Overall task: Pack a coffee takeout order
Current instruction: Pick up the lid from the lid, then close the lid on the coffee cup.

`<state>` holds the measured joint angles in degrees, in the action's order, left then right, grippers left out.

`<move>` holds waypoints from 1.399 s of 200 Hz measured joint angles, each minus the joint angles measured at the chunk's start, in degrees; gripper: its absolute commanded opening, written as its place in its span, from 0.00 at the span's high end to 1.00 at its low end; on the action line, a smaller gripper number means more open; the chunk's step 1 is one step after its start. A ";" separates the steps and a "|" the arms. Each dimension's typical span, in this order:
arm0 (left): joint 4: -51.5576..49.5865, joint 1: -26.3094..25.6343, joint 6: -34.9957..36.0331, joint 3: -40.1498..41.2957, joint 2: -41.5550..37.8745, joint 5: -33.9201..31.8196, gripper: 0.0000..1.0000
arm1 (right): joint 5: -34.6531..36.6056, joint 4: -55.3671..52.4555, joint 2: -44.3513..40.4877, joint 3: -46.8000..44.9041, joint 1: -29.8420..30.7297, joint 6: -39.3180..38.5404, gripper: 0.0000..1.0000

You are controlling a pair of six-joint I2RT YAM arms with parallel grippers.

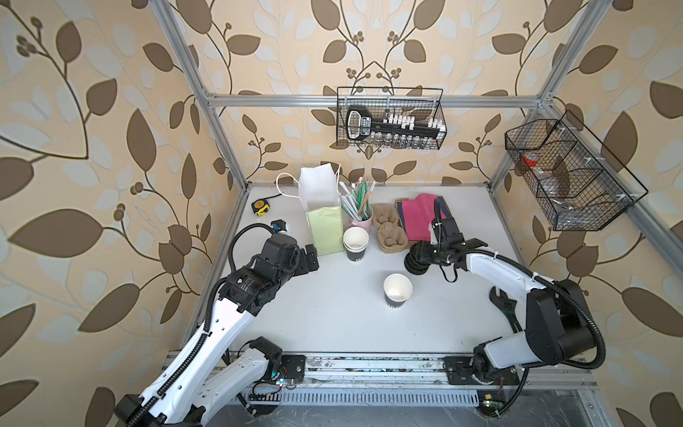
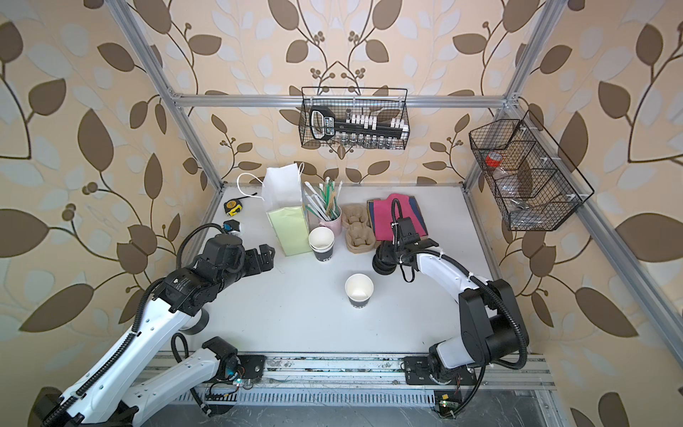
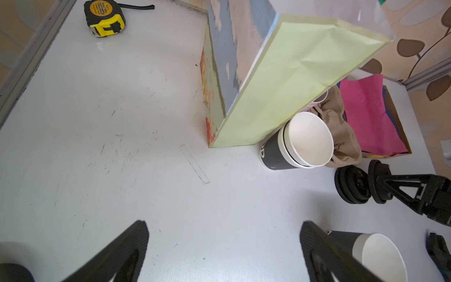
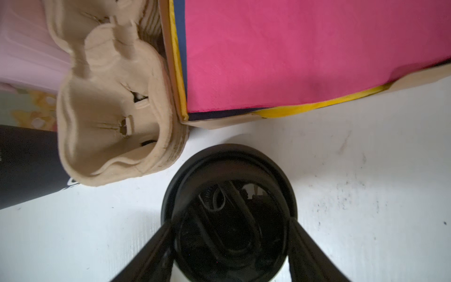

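Black and idle, your left claw [image 3: 224,223] hangs spread wide over bare tabletop [image 3: 97,122] with nothing between its fingers, so it has no share in the order yet. Moving right, the paper bag [image 1: 323,225] stands upright at the back. The stack of lidless cups [image 1: 355,244] just beside it is not part of what you are packing. Next comes the brown pulp carrier [image 1: 390,231], lying on top of its nested pile with both wells empty: no cup has gone in. Nearer to you and apart from the carrier, the single dark cup [image 1: 397,292] stands upright on the tabletop with its white inside showing, so it has no lid. Just right of that is where the work is. Your right claw [image 4: 230,222] sits over the pile of black lids [image 1: 415,264], and the wrist view shows its fingers [image 4: 146,254] closing around the rim of the top lid [image 4: 229,156], one on each side but not yet gripping. Whether that lid is clear of the ones under it I cannot tell. Furthest right, the pink napkin [image 1: 419,216] lies flat in its cardboard tray [image 4: 219,123], untouched, over a navy napkin [image 4: 183,73]. By my reading you are at the first step. The lid has to be carried to the cup and pressed on, the cup seated in a well, and the napkin added.
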<state>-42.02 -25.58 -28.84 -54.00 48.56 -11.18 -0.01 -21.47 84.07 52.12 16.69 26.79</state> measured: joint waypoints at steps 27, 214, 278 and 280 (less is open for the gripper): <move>-0.02 0.00 0.28 0.00 0.09 0.76 0.01 | 0.37 -0.20 -1.01 0.00 -0.11 0.00 0.35; -0.04 0.00 0.35 0.00 -1.42 0.07 0.01 | 17.22 -21.42 -17.99 2.86 34.95 0.63 0.37; -0.20 0.00 0.37 0.00 -1.42 0.04 0.01 | 21.11 -22.93 -12.35 5.49 39.23 0.85 0.37; -0.20 0.00 0.35 0.00 -1.42 0.04 0.01 | 21.14 -22.95 -12.26 5.53 39.26 0.83 0.37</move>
<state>-42.22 -25.58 -28.49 -54.00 47.13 -11.14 21.12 -44.42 71.81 57.65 55.94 27.62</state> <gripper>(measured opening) 0.990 0.632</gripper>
